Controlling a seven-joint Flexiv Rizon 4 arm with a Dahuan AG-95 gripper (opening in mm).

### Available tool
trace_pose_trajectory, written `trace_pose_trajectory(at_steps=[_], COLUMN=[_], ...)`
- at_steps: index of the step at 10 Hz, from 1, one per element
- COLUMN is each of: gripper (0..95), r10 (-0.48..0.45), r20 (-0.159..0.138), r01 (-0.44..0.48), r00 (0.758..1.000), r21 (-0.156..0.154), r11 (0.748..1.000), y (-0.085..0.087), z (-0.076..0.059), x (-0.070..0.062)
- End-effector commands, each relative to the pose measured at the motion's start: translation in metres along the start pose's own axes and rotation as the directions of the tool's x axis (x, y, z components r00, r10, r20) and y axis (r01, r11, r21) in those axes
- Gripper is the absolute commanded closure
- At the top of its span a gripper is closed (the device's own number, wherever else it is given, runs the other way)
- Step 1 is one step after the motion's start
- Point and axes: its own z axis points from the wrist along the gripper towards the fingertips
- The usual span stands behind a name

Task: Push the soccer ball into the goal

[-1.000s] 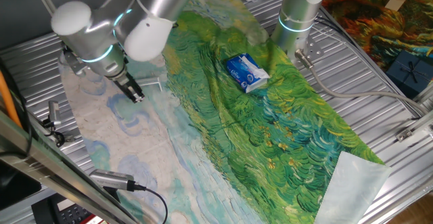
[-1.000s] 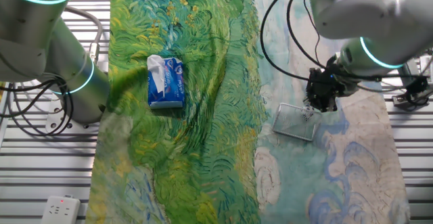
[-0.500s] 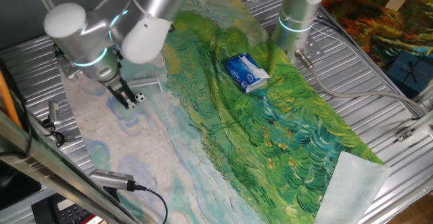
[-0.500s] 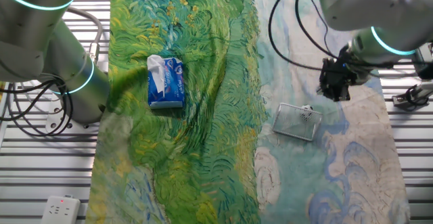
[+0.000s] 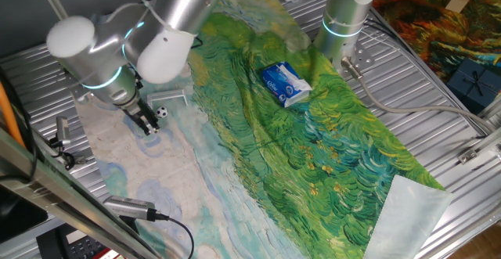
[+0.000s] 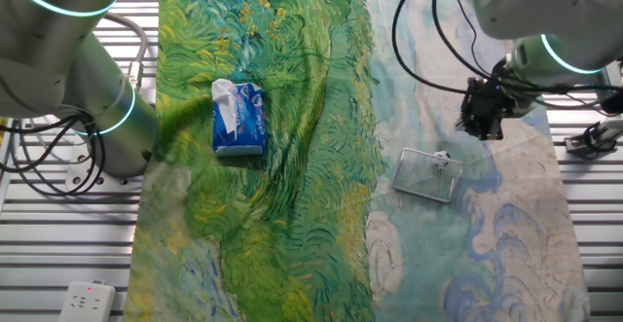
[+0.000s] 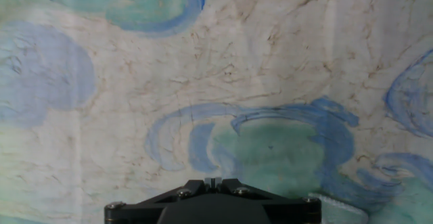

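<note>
The soccer ball (image 6: 443,157), tiny and white with black patches, lies at the upper right corner of the goal (image 6: 425,175), a low whitish-grey frame on the pale blue part of the cloth. I cannot tell whether it is inside the frame or only touching its rim. In one fixed view the ball (image 5: 160,113) lies just below the goal's bar (image 5: 168,96). My gripper (image 6: 482,129) is shut and empty, a short way to the right of the ball and apart from it. It also shows in one fixed view (image 5: 147,124). In the hand view the shut fingertips (image 7: 213,181) point at bare cloth.
A blue-and-white packet (image 6: 238,118) lies on the green part of the cloth, far left of the goal. A second grey arm's base (image 6: 92,118) stands at the left edge. Ribbed metal table (image 6: 594,215) borders the cloth. A pale strip (image 7: 338,207) shows at the hand view's bottom right.
My gripper has drawn back from the goal toward the cloth's edge, uncovering the ball. The ball has stayed at the goal's corner for the last half second.
</note>
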Motion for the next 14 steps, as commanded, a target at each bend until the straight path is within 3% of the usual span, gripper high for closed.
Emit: trace_pose_trajectory(at_steps=[1, 2, 3, 5, 8, 11, 12, 14], gripper=[95.0, 95.0, 95.0, 95.0, 95.0, 95.0, 95.0, 95.0], r10=[-0.069, -0.071, -0.069, -0.071, -0.078, -0.114, -0.143, -0.163], r20=[-0.094, -0.103, -0.137, -0.151, -0.176, -0.19, -0.191, -0.183], r01=[0.081, 0.084, 0.087, 0.093, 0.104, 0.143, 0.176, 0.194], r00=[0.993, 0.992, 0.988, 0.986, 0.981, 0.975, 0.971, 0.97], r21=[0.134, 0.132, 0.135, 0.148, 0.141, 0.15, 0.168, 0.17], r11=[0.988, 0.988, 0.987, 0.985, 0.984, 0.978, 0.97, 0.966], y=[-0.002, -0.003, -0.003, -0.003, -0.006, -0.032, -0.05, -0.064], z=[0.004, 0.004, 0.004, 0.005, 0.007, 0.008, 0.01, 0.002], x=[0.01, 0.011, 0.011, 0.011, 0.018, 0.035, 0.047, 0.056])
